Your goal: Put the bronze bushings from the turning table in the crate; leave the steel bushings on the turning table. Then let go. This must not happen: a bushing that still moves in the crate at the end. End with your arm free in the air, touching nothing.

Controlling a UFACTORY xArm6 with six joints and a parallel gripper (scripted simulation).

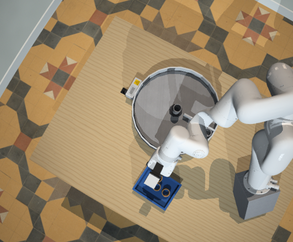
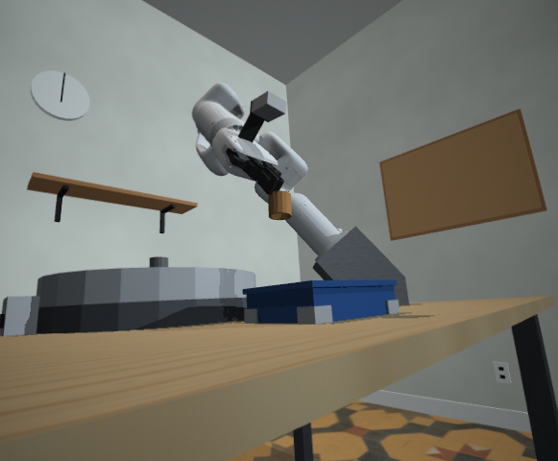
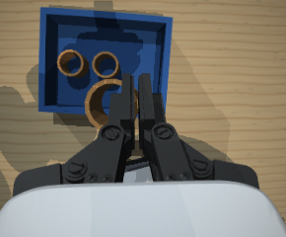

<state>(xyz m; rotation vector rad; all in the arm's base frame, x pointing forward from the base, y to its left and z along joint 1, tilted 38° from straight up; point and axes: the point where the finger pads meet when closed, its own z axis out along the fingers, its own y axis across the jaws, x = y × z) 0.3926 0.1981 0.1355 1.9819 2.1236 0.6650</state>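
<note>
My gripper (image 2: 274, 187) (image 3: 135, 90) is shut on the wall of a bronze bushing (image 2: 279, 205) (image 3: 90, 101) and holds it well above the blue crate (image 1: 148, 199) (image 2: 318, 298) (image 3: 165, 54). Two more bronze bushings (image 3: 59, 62) (image 3: 94, 64) stand inside the crate; one bronze bushing (image 1: 162, 192) shows plainly in the top view. The grey turning table (image 1: 154, 91) (image 2: 120, 287) lies behind the crate. A dark steel bushing (image 1: 209, 130) shows partly under my arm at the table's near rim.
A dark hub (image 1: 176, 109) stands at the turning table's centre. A small control box (image 1: 133, 87) sits at its left rim. My grey base block (image 1: 254, 200) stands right of the crate.
</note>
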